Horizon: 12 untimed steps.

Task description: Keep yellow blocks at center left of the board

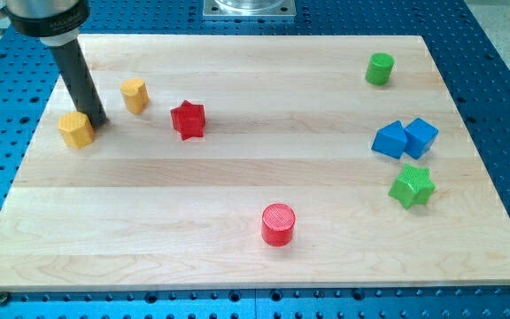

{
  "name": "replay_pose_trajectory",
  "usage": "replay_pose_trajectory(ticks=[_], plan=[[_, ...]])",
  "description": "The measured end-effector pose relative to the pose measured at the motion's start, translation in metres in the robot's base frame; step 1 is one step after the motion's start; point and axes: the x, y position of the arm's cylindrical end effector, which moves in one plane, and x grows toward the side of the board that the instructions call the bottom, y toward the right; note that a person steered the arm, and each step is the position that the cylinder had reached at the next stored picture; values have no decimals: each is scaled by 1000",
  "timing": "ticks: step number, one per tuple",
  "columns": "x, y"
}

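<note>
Two yellow blocks lie at the view's upper left of the wooden board (237, 195). A yellow hexagonal block (76, 129) is the nearer to the left edge. A smaller yellow block (134, 94) stands up and to its right. My tip (98, 121) is at the end of the dark rod, touching or almost touching the right side of the hexagonal block, below and left of the smaller yellow block.
A red star block (188, 119) lies right of the yellow ones. A red cylinder (279, 224) is at bottom centre. At the right are a green cylinder (380, 68), two blue blocks (390, 140) (421, 136) and a green star (412, 186).
</note>
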Motion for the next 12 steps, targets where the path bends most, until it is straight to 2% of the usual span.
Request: replay_pose_trajectory(ticks=[1, 2, 3, 4, 5, 6, 7, 8, 12], plan=[[-59, 15], [-71, 75], [-57, 104], [-30, 31], [-29, 16], [-72, 5], [-40, -16], [-23, -11], [-30, -5]])
